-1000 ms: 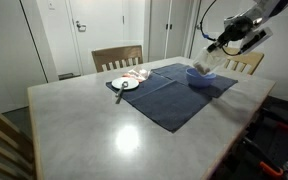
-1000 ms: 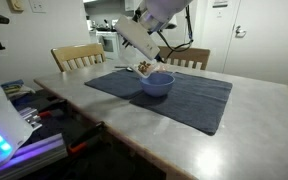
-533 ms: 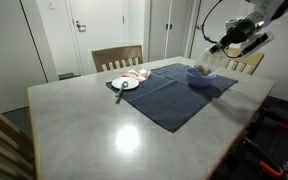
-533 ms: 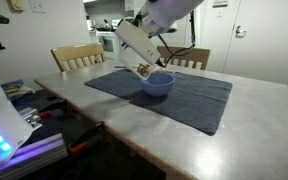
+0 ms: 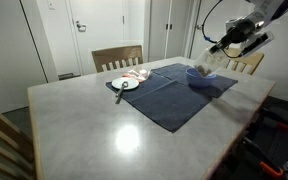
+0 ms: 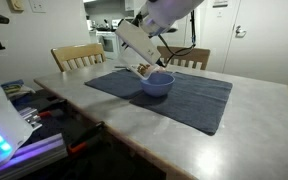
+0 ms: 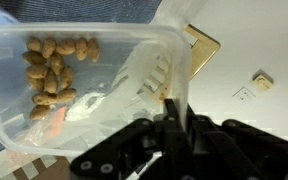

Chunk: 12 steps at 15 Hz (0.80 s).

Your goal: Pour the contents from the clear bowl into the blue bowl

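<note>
In an exterior view, a white plate [image 5: 125, 84] lies at the left corner of a dark blue cloth [image 5: 174, 100] on the grey table [image 5: 94, 130]. A wooden chair [image 5: 117, 57] stands behind the plate. Further to the right, on the far right part of the cloth, stands the blue bowl [image 5: 198, 77]. Just above it, in the upper right of the frame, the gripper [image 5: 217, 50] holds the clear bowl [image 5: 210, 63].

In an exterior view, the clear bowl [image 6: 144, 69] looks tilted at the left rim of the blue bowl [image 6: 159, 84], near the middle of the frame. I cannot tell if the two touch.

In the wrist view, the clear bowl [image 7: 84, 95] fills the left and the middle. Brown pieces [image 7: 49, 62] lie together in its upper left corner. At the lower middle, the fingers [image 7: 173, 112] are closed tightly on the right wall of the clear bowl.
</note>
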### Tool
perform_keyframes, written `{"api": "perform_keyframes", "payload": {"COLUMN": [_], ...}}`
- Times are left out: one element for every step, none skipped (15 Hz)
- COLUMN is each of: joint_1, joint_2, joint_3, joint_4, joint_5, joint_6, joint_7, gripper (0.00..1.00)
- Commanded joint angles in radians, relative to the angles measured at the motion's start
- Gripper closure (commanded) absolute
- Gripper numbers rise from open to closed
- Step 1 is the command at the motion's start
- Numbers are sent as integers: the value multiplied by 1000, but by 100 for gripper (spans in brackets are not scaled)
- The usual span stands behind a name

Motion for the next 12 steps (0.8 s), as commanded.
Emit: {"api": "perform_keyframes", "payload": {"joint_1": [-14, -18, -25, -29, -35, -40, -46, -52, -60, -68, -75, -83], "joint_2": [12, 18, 27, 35, 49, 55, 66, 75, 87, 100, 118, 137], "joint_3": [-1, -4, -8, -11, -14, -17, -20, -23, -27, -29, -31, -32], "joint_4": [17, 24, 37, 47, 66, 78, 97, 114, 135, 154, 176, 199], "joint_5": [-12, -17, -26, -33, -43, -54, -64, -73, -80, -89, -94, -99], "joint_6": [-41, -61, -99, -134, -180, -213, -247, -274, -302, -325, -349, -377], "joint_7": [-10, -17, -32, -38, -46, -49, -50, -51, -50, -51, -54, -58], "gripper": [98, 98, 98, 98, 98, 98, 98, 98, 98, 98, 98, 98]}}
